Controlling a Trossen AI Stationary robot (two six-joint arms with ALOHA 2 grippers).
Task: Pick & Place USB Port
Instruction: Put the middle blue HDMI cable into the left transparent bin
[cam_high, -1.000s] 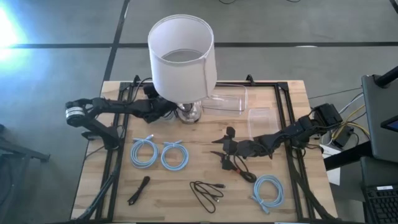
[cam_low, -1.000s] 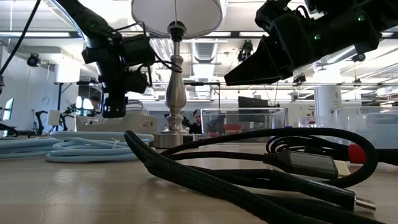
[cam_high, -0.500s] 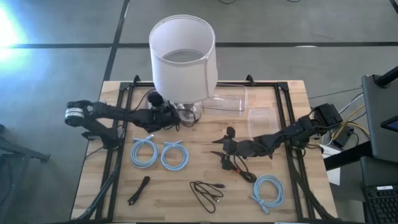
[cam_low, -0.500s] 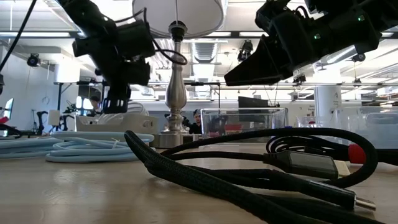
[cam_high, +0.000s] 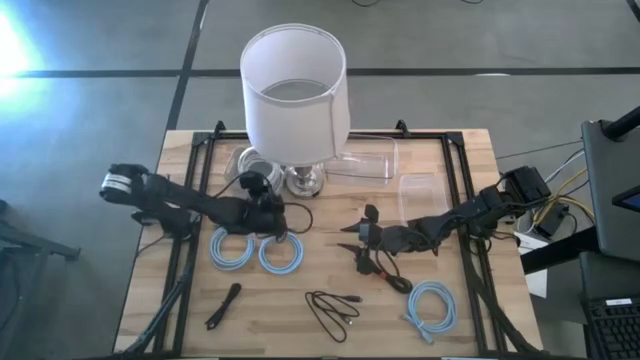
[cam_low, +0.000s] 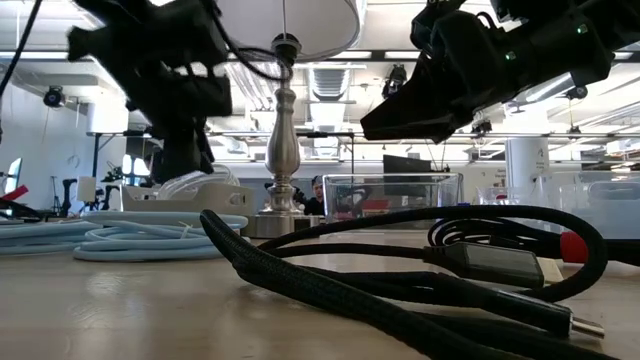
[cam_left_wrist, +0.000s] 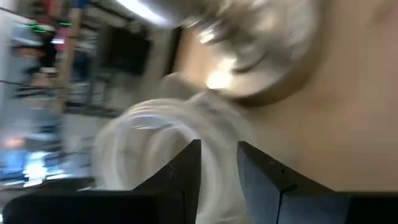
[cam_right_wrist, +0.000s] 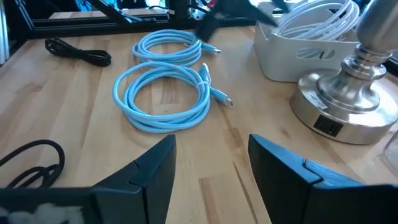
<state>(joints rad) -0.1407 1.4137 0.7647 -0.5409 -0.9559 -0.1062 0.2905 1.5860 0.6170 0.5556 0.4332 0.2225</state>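
A black braided USB cable with a red section (cam_high: 388, 273) lies on the table; another black cable's plug (cam_low: 495, 266) is close in the low view. My right gripper (cam_high: 352, 248) (cam_right_wrist: 211, 180) (cam_low: 372, 125) hangs open well above the table, to the back left of the cable with the red section, touching nothing. My left gripper (cam_high: 275, 212) (cam_low: 185, 165) (cam_left_wrist: 219, 180) hovers over the two blue cable coils (cam_high: 232, 247) (cam_high: 281, 252), its fingers a narrow gap apart with nothing between them. A white tray holding white cable (cam_right_wrist: 311, 37) (cam_high: 245, 160) sits beside the lamp base (cam_high: 303, 181).
A tall lamp with a white shade (cam_high: 293, 90) stands toward the back of the table. Clear containers (cam_high: 365, 160) (cam_high: 415, 192) sit to its right. A third blue coil (cam_high: 432, 305), a thin black cable (cam_high: 335, 310) and a short black cable (cam_high: 222, 305) lie near the front edge.
My left gripper has pulled back from the lamp base and white tray toward the table's near edge, and now stands over the blue coils, closer to the low camera. My right arm has kept still.
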